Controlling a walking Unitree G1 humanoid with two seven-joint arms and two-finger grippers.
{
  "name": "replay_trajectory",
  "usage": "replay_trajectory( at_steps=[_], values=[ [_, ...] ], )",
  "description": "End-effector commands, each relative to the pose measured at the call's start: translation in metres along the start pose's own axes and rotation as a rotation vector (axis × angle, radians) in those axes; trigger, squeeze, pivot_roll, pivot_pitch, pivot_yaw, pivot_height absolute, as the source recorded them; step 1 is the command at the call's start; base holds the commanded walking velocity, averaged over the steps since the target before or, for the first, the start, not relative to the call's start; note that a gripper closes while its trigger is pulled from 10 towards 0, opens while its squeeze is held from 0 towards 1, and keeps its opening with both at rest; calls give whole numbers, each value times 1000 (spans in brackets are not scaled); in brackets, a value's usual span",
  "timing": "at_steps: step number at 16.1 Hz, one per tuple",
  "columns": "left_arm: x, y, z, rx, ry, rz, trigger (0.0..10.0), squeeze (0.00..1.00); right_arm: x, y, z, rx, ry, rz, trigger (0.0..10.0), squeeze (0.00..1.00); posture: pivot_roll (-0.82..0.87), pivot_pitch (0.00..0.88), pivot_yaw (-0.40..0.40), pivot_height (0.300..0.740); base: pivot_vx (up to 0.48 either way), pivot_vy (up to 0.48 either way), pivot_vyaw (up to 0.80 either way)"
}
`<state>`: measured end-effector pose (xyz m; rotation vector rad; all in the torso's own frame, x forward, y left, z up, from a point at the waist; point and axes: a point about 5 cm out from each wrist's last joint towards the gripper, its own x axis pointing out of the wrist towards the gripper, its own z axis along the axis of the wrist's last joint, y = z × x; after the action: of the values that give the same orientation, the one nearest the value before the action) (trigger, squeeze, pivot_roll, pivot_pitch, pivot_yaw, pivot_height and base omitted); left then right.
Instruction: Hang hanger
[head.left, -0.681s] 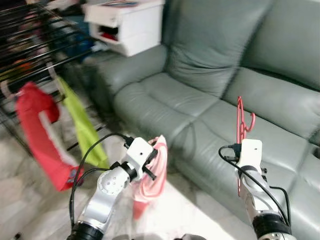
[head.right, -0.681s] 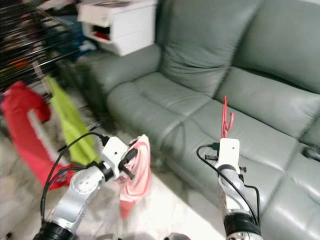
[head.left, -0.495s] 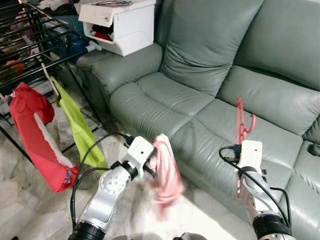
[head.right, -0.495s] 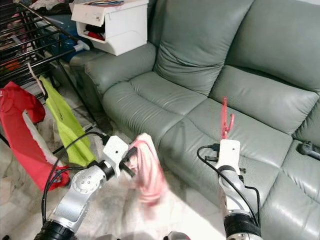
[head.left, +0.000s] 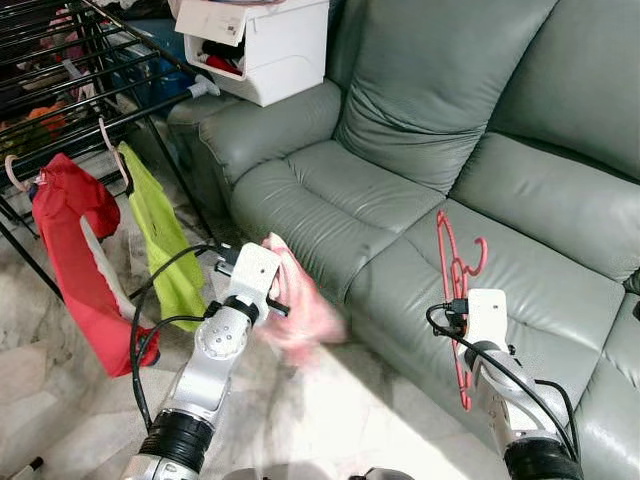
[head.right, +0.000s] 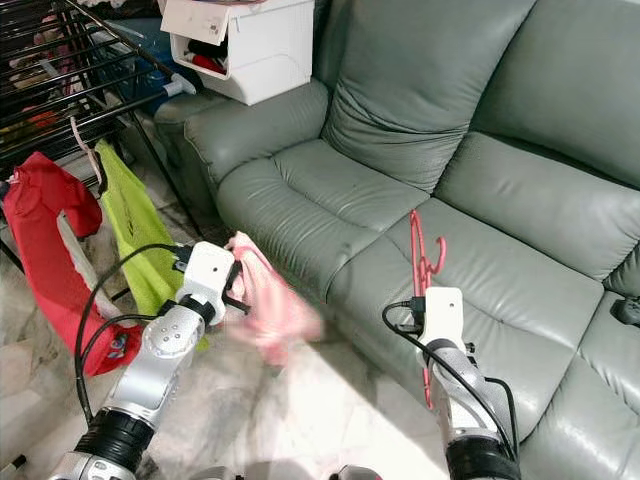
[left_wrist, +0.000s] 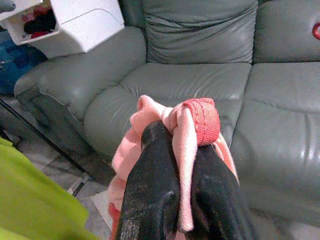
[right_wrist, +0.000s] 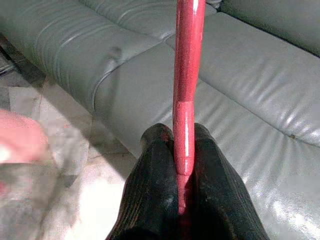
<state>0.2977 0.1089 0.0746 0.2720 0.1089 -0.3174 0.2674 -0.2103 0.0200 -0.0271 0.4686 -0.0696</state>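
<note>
Two grippers are working before the grey sofa (head.left: 420, 190) beside a drying rack (head.left: 70, 90): the left gripper (left_wrist: 180, 150) is pinching a pink garment (head.left: 300, 305) tight, while the right gripper (right_wrist: 182, 150) is clamping the red hanger (head.left: 455, 270) upright over the seat.

No legible txt/labels anywhere.

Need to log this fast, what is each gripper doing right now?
Left gripper: jaws shut on the pink garment.
Right gripper: jaws shut on the red hanger.
</note>
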Motion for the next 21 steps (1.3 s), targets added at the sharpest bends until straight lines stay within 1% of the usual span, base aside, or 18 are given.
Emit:
replay_trajectory(
  at_steps=[1,2,3,4,5,6,8,9,11,12,13,14,15,17,18,19,21],
  values=[
    [5,3,3,49,-17,29,10000,0,-3,13,12,41,-41,88,10000,0,-71,0,27,740,0,0,0],
    [8,4,3,60,-12,54,10000,0,-5,19,15,34,-42,150,10000,0,-63,0,23,740,0,0,0],
    [13,8,3,93,-2,99,10000,0,-8,23,16,6,-38,202,10000,0,-67,0,26,740,0,0,0],
    [21,14,4,121,19,167,10000,0,-12,27,16,-52,-26,280,10000,0,-71,0,27,740,0,0,0],
    [30,22,8,119,47,229,10000,0,-17,33,15,-113,1,392,10000,0,-76,0,30,740,0,0,0],
    [35,24,11,118,48,241,10000,0,-19,36,15,-117,23,441,10000,0,-81,0,35,740,0,0,0],
    [48,31,33,126,8,279,10000,0,-30,46,19,-112,66,638,10000,0,-83,0,46,740,0,0,0],
    [51,34,40,150,-7,306,10000,0,-34,49,22,-127,70,692,10000,0,-83,0,50,740,0,0,0],
    [53,37,44,173,-21,312,10000,0,-39,52,26,-129,72,728,10000,0,-82,0,55,740,0,0,0],
    [54,40,46,218,-30,337,10000,0,-44,54,29,-135,76,773,10000,0,-82,0,58,740,0,0,0],
    [55,42,46,244,-32,357,10000,0,-49,57,30,-132,83,808,10000,0,-82,0,59,740,0,0,0],
    [56,43,46,241,-36,359,10000,0,-52,58,29,-139,89,839,10000,0,-80,0,60,740,0,0,0],
    [58,39,53,183,-89,306,10000,0,-53,59,27,-139,111,861,10000,0,-79,0,60,740,0,0,0],
    [59,37,60,172,-135,294,10000,0,-52,59,23,-139,141,869,10000,0,-76,0,61,740,0,0,0],
    [57,26,69,125,-230,169,10000,0,-45,59,22,-137,152,835,10000,0,-73,0,60,740,0,0,0],
    [55,22,73,137,-269,131,10000,0,-42,60,22,-140,152,820,10000,0,-71,0,61,740,0,0,0],
    [54,19,74,156,-302,82,10000,0,-40,60,23,-140,151,810,10000,0,-68,0,60,740,0,0,0]
  ],
)
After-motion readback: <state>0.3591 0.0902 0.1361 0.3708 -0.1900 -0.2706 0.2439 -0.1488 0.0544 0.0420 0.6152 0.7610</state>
